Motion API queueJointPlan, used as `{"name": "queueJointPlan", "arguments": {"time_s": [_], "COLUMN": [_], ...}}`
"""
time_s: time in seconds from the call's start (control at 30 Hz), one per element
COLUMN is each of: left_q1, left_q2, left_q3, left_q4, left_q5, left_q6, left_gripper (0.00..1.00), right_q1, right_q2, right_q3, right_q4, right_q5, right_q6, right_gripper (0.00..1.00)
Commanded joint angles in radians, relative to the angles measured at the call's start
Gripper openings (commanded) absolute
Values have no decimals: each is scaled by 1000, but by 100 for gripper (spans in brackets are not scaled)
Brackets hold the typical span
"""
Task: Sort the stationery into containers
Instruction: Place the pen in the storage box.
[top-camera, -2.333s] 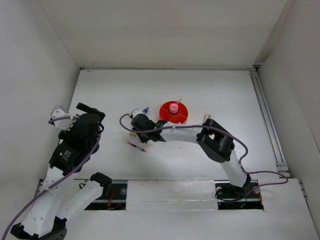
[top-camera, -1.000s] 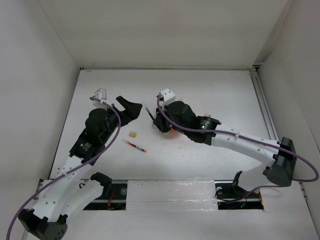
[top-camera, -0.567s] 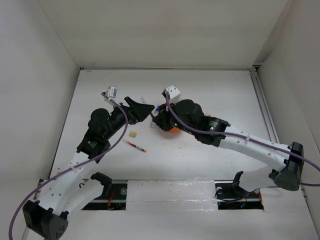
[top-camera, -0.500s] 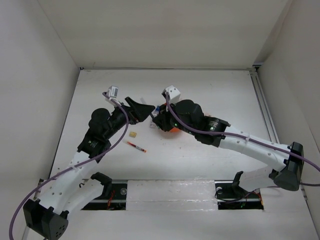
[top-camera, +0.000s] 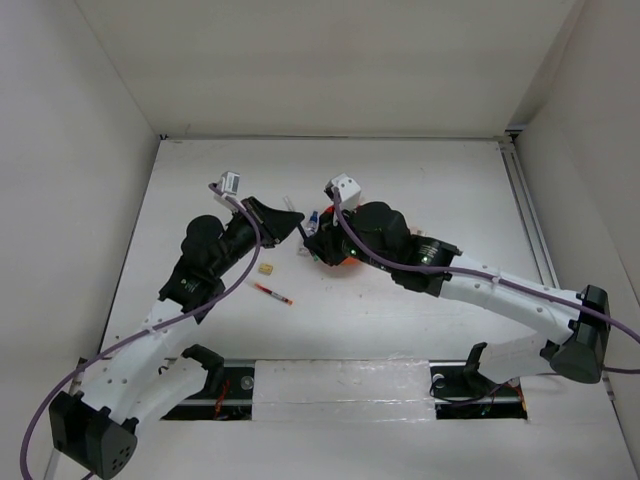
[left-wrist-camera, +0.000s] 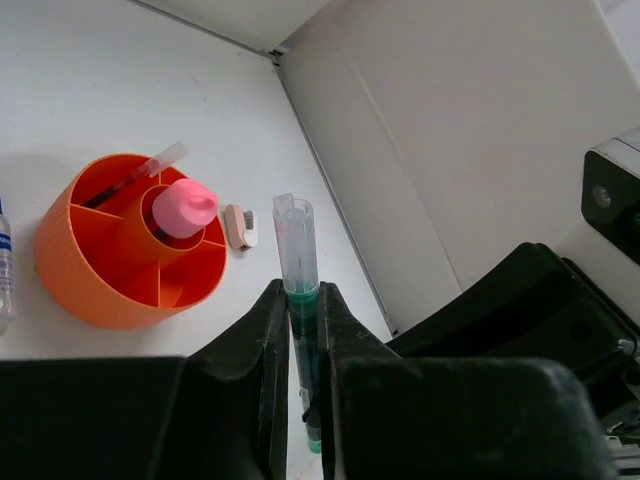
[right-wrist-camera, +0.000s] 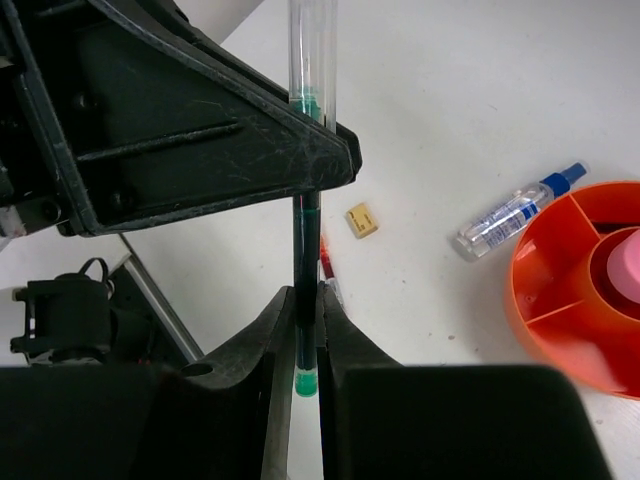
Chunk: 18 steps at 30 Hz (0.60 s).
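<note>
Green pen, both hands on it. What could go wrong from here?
1. Left hand and right hand both appear clamped on the green pen; if one pulls before the other opens, it may twist or slip.
2. It is held beside the orange organiser, not over it; a drop would likely land on the table.

A robotics lab cell, by the look of it; a plain white desk (top-camera: 420, 180) boxed in by bare white panels (top-camera: 300, 60) at the back and both sides; a metal rail (top-camera: 530, 232) along the desk's right edge; two white-and-black arms, the left arm (top-camera: 150, 340) and the right arm (top-camera: 500, 295), bolted at the near edge on what may be a mounting track (top-camera: 340, 380); purple cables (top-camera: 95, 358) trailing off them.
</note>
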Motion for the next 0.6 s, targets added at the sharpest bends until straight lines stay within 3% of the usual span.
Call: {"name": "queueJointPlan", "arguments": {"time_s": [0.0, 0.17, 0.23, 0.27, 0.3, 0.37, 0.5, 0.57], "left_q1": [-2, -2, -2, -2, -2, -2, -2, -2], "left_q2": [12, 73, 89, 104, 104, 127, 196, 262], "left_q3": [17, 39, 48, 48, 48, 48, 80, 92], "left_q4": [63, 92, 126, 135, 161, 197, 289, 379], "left_q5": [-19, -42, -52, -69, -84, -126, -154, -102], "left_q6": [35, 83, 103, 132, 152, 201, 374, 469], "left_gripper": [1, 0, 0, 0, 0, 0, 0, 0], "right_q1": [-2, -2, -2, -11, -11, -20, -40, -50], "right_q2": [-38, -49, -58, -58, -69, -98, -177, -237], "right_q3": [-11, -34, -34, -34, -43, -43, -78, -89], "right_q4": [77, 77, 77, 77, 77, 47, -18, -45], "right_q5": [-41, -10, 2, 17, 32, 95, 161, 186], "right_q6": [5, -4, -4, -14, -15, -15, -15, -24], "right_gripper": [0, 0, 27, 51, 82, 97, 100, 100]}}
